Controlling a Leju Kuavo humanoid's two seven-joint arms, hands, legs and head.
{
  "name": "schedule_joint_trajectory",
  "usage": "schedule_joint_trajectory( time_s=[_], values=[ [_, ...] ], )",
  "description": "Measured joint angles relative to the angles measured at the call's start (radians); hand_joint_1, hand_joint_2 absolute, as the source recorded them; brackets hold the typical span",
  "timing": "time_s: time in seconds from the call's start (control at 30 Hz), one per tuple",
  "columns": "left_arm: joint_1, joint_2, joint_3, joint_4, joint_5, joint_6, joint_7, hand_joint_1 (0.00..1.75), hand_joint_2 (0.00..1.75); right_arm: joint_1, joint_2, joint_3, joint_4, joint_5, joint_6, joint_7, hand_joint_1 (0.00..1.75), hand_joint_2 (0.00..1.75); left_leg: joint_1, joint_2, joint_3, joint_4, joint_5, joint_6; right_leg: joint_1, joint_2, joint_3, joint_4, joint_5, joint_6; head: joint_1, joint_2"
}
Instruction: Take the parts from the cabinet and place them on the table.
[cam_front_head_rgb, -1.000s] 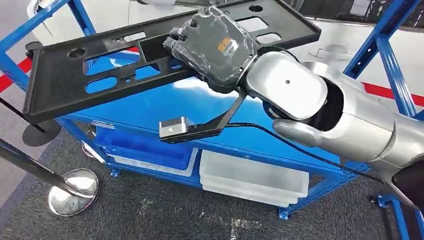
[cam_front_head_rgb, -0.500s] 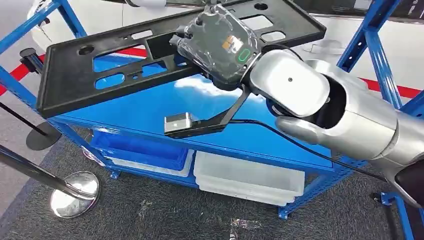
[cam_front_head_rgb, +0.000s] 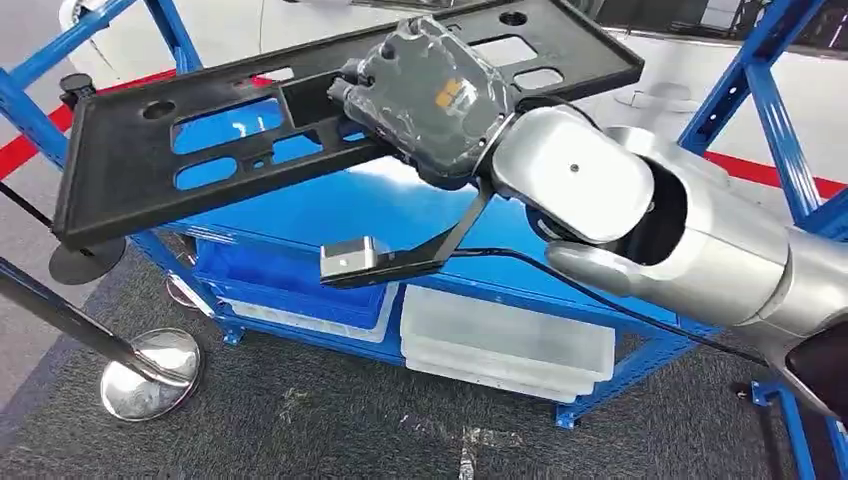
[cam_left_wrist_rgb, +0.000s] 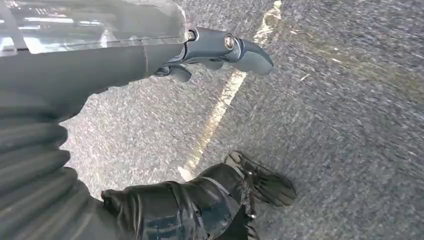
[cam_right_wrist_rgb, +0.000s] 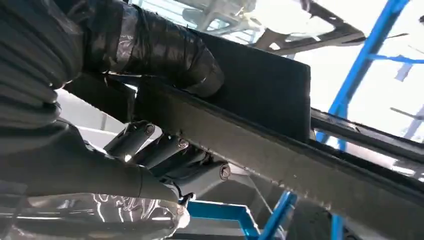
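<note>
One right hand, upper centre of the head view, grips a long black panel with cutouts, thumb above and fingers beneath. Panel spans the upper frame above the blue cabinet. Left hand hangs empty, fingers apart, over grey floor.

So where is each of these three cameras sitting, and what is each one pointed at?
Head view: high on the body, looking down at the blue cabinet; the right hand holds a black panel above it.
Left wrist view: behind the left hand, facing grey carpet.
Right wrist view: behind the right hand, looking up along the panel's underside.
Shared: head and right wrist views both show the panel, the hand and the blue frame.
</note>
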Motion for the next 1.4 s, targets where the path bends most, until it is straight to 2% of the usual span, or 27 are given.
schedule_joint_trajectory(
  time_s=[0.03, 0.1, 0.13, 0.17, 0.27, 0.3, 0.33, 0.37, 0.43, 0.47, 0.5, 0.53, 0.57, 0.6, 0.67, 0.77, 0.8, 0.83, 1.03, 1.17, 1.2, 1.23, 1.27, 1.3, 1.33, 1.37, 1.4],
  values=[
    [0.0, 0.0, 0.0, 0.0, 0.0, 0.0, 0.0, 0.0, 1.75, 0.0, 0.0, 0.002, 0.0, 0.0, 0.0, 0.0, 1.75, 1.75, 0.001, 0.0, -0.01, 0.005, 0.004, -0.001, -0.001, -0.001, 0.035, -0.047, 0.027, -0.001, 0.001, 0.0],
    [0.001, 0.0, 0.0, 0.0, 0.0, 0.0, 0.003, 0.0, 1.75, -0.001, 0.0, 0.003, 0.0, 0.0, 0.0, 0.0, 1.75, 1.75, 0.002, -0.003, -0.03, 0.017, 0.013, -0.009, -0.001, -0.001, 0.151, -0.221, 0.089, -0.008, 0.002, 0.0],
    [0.001, 0.0, 0.0, 0.0, 0.0, 0.0, 0.003, 0.0, 1.75, -0.001, 0.0, 0.003, 0.0, 0.001, 0.0, 0.0, 1.75, 1.75, 0.001, -0.003, -0.038, 0.02, 0.018, -0.015, 0.002, 0.0, 0.173, -0.275, 0.062, -0.013, 0.001, 0.0],
    [0.0, 0.0, 0.0, 0.0, 0.0, 0.002, 0.005, 0.0, 1.75, 0.001, 0.001, 0.003, -0.001, 0.001, 0.0, -0.001, 1.75, 1.75, 0.0, -0.003, -0.038, 0.017, 0.025, -0.022, 0.01, 0.001, 0.168, -0.266, 0.088, -0.014, -0.002, 0.0],
    [0.001, 0.0, 0.0, 0.0, 0.0, 0.003, 0.009, 0.0, 1.75, 0.0, 0.001, 0.003, -0.001, 0.002, 0.004, 0.001, 1.75, 1.75, 0.001, -0.007, -0.04, 0.009, 0.048, -0.042, 0.011, 0.0, 0.156, -0.272, 0.103, -0.029, 0.002, 0.0],
    [0.004, 0.0, 0.0, 0.001, 0.0, 0.004, 0.01, 0.0, 1.75, 0.0, 0.0, 0.004, 0.0, 0.002, 0.007, 0.002, 1.75, 1.75, 0.005, -0.008, -0.049, 0.01, 0.046, -0.047, 0.0, -0.002, 0.149, -0.283, 0.118, -0.039, 0.004, 0.0],
    [0.003, -0.002, 0.0, 0.001, 0.0, 0.003, 0.01, 0.0, 1.75, 0.0, 0.0, 0.004, -0.001, 0.002, 0.008, 0.004, 1.75, 1.75, 0.005, -0.007, -0.063, 0.025, 0.011, -0.052, 0.0, -0.003, 0.137, -0.284, 0.13, -0.042, 0.002, 0.0],
    [0.006, -0.002, 0.0, 0.001, 0.0, 0.004, 0.011, 0.0, 1.75, -0.001, 0.0, 0.004, -0.001, 0.002, 0.008, 0.004, 1.75, 1.75, 0.006, -0.005, -0.078, 0.075, -0.053, -0.055, -0.001, -0.002, 0.123, -0.285, 0.142, -0.051, -0.003, 0.0],
    [0.005, -0.001, 0.0, 0.001, 0.0, 0.004, 0.011, 0.0, 1.75, 0.0, 0.0, 0.004, -0.001, 0.002, 0.012, 0.004, 1.75, 1.75, 0.008, -0.005, -0.11, 0.22, -0.158, -0.063, 0.0, -0.002, 0.098, -0.284, 0.161, -0.053, -0.004, 0.0],
    [0.003, -0.002, 0.0, 0.001, 0.0, 0.004, 0.011, 0.0, 1.75, 0.002, 0.0, 0.004, -0.001, 0.002, 0.015, 0.004, 1.75, 1.75, 0.008, -0.005, -0.116, 0.28, -0.177, -0.066, 0.0, -0.002, 0.084, -0.283, 0.171, -0.052, -0.005, 0.0],
    [0.001, -0.002, 0.0, 0.001, 0.0, 0.004, 0.011, 0.0, 1.75, 0.004, 0.0, 0.004, -0.001, 0.002, 0.016, 0.004, 1.75, 1.75, 0.008, -0.005, -0.108, 0.306, -0.159, -0.067, 0.0, -0.002, 0.07, -0.282, 0.181, -0.051, -0.005, 0.0],
    [0.0, -0.002, 0.0, 0.001, -0.001, 0.004, 0.011, 0.0, 1.75, 0.005, 0.0, 0.004, -0.001, 0.002, 0.02, 0.004, 1.75, 1.75, 0.008, -0.005, -0.084, 0.293, -0.126, -0.067, 0.0, -0.002, 0.057, -0.28, 0.189, -0.049, -0.005, 0.0],
    [0.0, -0.002, -0.001, 0.001, -0.001, 0.004, 0.013, 0.0, 1.75, 0.007, 0.0, 0.004, -0.001, 0.002, 0.021, 0.005, 1.75, 1.75, 0.008, -0.005, -0.038, 0.243, -0.089, -0.065, 0.0, -0.002, 0.044, -0.278, 0.197, -0.047, -0.005, 0.0],
    [0.0, -0.002, 0.0, 0.001, -0.001, 0.004, 0.013, 0.0, 1.75, 0.007, 0.0, 0.004, -0.001, 0.001, 0.022, 0.006, 1.75, 1.75, 0.008, -0.005, 0.021, 0.167, -0.068, -0.062, 0.0, -0.002, 0.033, -0.275, 0.204, -0.044, -0.005, 0.0],
    [-0.005, -0.002, -0.001, 0.001, -0.003, 0.004, 0.018, 0.0, 1.75, 0.006, -0.002, 0.004, -0.003, 0.001, 0.021, 0.01, 1.75, 1.75, -0.001, -0.007, 0.141, -0.002, -0.121, -0.051, 0.004, -0.002, 0.023, -0.27, 0.216, -0.032, -0.005, 0.0],
    [-0.006, -0.002, -0.002, 0.001, -0.004, 0.002, 0.021, 0.0, 1.75, 0.007, -0.002, 0.004, -0.005, 0.003, 0.021, 0.014, 1.75, 1.75, -0.008, -0.01, 0.128, -0.004, -0.104, -0.03, 0.0, -0.006, 0.027, -0.285, 0.245, -0.016, -0.008, 0.0],
    [-0.005, -0.002, -0.007, 0.001, -0.005, 0.001, 0.022, 0.0, 1.75, 0.01, -0.004, 0.004, -0.005, 0.005, 0.021, 0.017, 1.75, 1.75, -0.001, -0.007, 0.119, -0.015, -0.087, -0.02, 0.008, -0.003, 0.022, -0.29, 0.252, -0.009, -0.004, 0.0],
    [-0.006, -0.002, -0.011, 0.001, -0.005, 0.0, 0.023, 0.0, 1.75, 0.012, -0.01, 0.004, -0.006, 0.009, 0.021, 0.021, 1.75, 1.75, 0.001, 0.0, 0.114, -0.021, -0.073, -0.013, 0.0, -0.001, 0.012, -0.275, 0.221, -0.007, -0.005, 0.0],
    [-0.006, -0.002, -0.012, 0.001, -0.005, 0.0, 0.023, 0.0, 1.75, 0.012, -0.01, 0.004, -0.006, 0.01, 0.021, 0.022, 1.75, 1.75, 0.001, 0.0, 0.113, -0.021, -0.073, -0.012, 0.001, -0.001, 0.011, -0.274, 0.218, -0.006, -0.004, 0.0],
    [-0.006, -0.002, -0.013, 0.001, -0.007, 0.0, 0.025, 0.0, 1.75, 0.012, -0.01, 0.004, -0.006, 0.013, 0.021, 0.025, 1.75, 1.75, 0.002, 0.0, 0.106, -0.022, -0.067, -0.005, 0.004, -0.002, 0.002, -0.254, 0.188, -0.006, 0.0, 0.0],
    [-0.005, -0.002, -0.015, 0.001, -0.01, 0.0, 0.027, 0.0, 1.75, 0.018, -0.012, 0.004, -0.006, 0.019, 0.021, 0.034, 1.75, 1.75, 0.001, 0.005, 0.073, -0.018, -0.043, 0.006, -0.001, -0.002, -0.041, -0.093, 0.052, -0.001, 0.004, 0.0],
    [-0.005, -0.003, -0.015, 0.001, -0.01, 0.0, 0.028, 0.0, 1.75, 0.022, -0.012, 0.004, -0.006, 0.02, 0.021, 0.035, 1.75, 1.75, 0.0, 0.006, 0.063, -0.018, -0.036, 0.006, -0.001, -0.002, -0.051, -0.043, 0.03, 0.001, 0.003, 0.0],
    [-0.005, -0.004, -0.016, 0.001, -0.012, 0.0, 0.032, 0.0, 1.75, 0.038, -0.018, 0.004, -0.006, 0.021, 0.019, 0.038, 1.75, 1.75, 0.0, 0.006, 0.017, -0.01, -0.006, 0.001, -0.001, -0.003, -0.011, 0.0, 0.094, 0.003, 0.004, 0.0],
    [-0.005, -0.005, -0.017, 0.001, -0.016, 0.0, 0.035, 0.0, 1.75, 0.039, -0.018, 0.002, -0.011, 0.023, 0.018, 0.039, 1.75, 1.75, -0.003, 0.004, -0.024, 0.012, 0.018, -0.018, 0.008, -0.001, 0.194, -0.297, 0.079, -0.013, 0.001, 0.0],
    [-0.005, -0.005, -0.018, 0.001, -0.019, 0.0, 0.036, 0.0, 1.75, 0.039, -0.019, 0.002, -0.013, 0.024, 0.019, 0.04, 1.75, 1.75, -0.001, 0.004, -0.027, -0.003, 0.045, -0.034, 0.014, -0.002, 0.179, -0.289, 0.096, -0.018, 0.006, 0.0],
    [-0.003, -0.006, -0.018, 0.001, -0.019, 0.0, 0.036, 0.0, 1.75, 0.041, -0.019, 0.002, -0.013, 0.026, 0.019, 0.04, 1.75, 1.75, -0.004, 0.002, -0.03, -0.005, 0.055, -0.042, 0.007, -0.003, 0.172, -0.3, 0.111, -0.028, 0.005, 0.0],
    [-0.001, -0.006, -0.018, 0.002, -0.019, 0.0, 0.036, 0.0, 1.75, 0.041, -0.02, 0.002, -0.013, 0.027, 0.021, 0.04, 1.75, 1.75, 0.003, 0.0, -0.037, 0.004, 0.032, -0.044, 0.001, -0.009, 0.167, -0.305, 0.125, -0.034, 0.005, 0.0]
  ],
)
